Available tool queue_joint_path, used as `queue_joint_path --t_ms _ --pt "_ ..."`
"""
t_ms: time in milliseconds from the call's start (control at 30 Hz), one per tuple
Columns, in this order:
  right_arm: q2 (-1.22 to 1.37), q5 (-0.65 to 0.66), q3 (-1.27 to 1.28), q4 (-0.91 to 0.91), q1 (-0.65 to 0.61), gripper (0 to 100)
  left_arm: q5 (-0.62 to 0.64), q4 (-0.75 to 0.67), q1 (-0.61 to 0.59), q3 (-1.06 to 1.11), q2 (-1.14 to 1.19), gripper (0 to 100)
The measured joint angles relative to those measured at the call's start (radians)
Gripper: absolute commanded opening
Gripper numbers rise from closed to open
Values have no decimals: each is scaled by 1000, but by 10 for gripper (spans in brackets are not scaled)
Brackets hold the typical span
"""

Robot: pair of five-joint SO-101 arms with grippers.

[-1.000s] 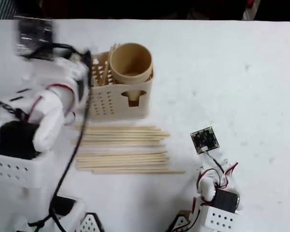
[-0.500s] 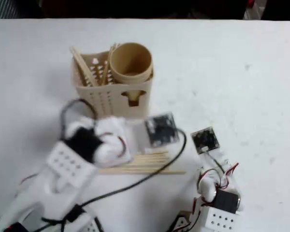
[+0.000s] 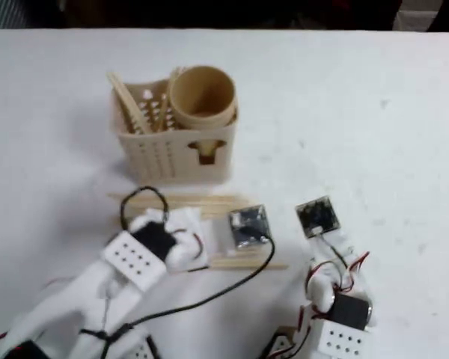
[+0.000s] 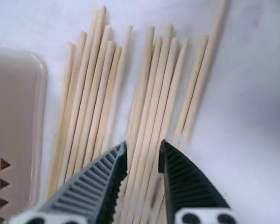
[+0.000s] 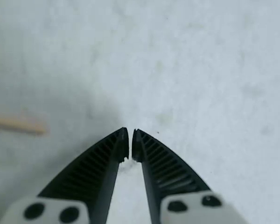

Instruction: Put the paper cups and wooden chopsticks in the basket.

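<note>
**Left pincer back over the loose chopsticks, ready for another pick**

A second ago the left arm was up at the basket [image 3: 172, 153]. It has since swung down, and the left pincer [image 4: 142, 149] now hangs with its jaws a narrow gap apart. The wooden chopsticks [image 4: 149, 84] lie flat on the tabletop [image 3: 359, 112], fanning out beneath and ahead of its tips. The basket stands just to one side of it and already holds the paper cups [image 3: 202, 93] and a few sticks. The right pincer [image 5: 130, 137] is closed on nothing, over bare tabletop. I judge one load is delivered and the next grasp is about to begin.
</note>
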Motion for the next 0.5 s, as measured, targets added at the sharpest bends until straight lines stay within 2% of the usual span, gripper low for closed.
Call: queue_joint_path --t_ms 267,500 --pt "0 0 0 0 0 33 23 -52 0 -48 256 128" --pt "0 0 0 0 0 33 37 -52 0 -81 305 128"
